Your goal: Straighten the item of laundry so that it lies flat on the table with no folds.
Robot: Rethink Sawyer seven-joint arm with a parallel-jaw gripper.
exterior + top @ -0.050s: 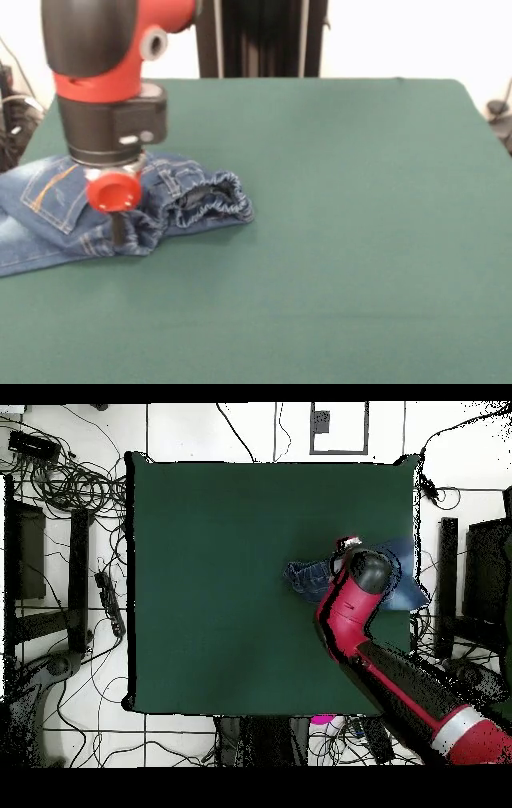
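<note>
The item of laundry, a pair of blue denim jeans with orange stitching, lies bunched at the left of the table. Its gathered waistband is rolled up in folds and faces the table's middle. My gripper reaches straight down at the crumpled denim just behind the waistband, below a red knob. Its tip shows in front of the cloth. In the overhead view the arm's red head covers the gripper. There the jeans show to its left, and more blue cloth runs past the table's right edge.
The jeans sit close to the table's side edge. Cables and black stands lie on the floor beyond the opposite side, and more dark equipment stands beside the jeans' side. The arm crosses the table's corner.
</note>
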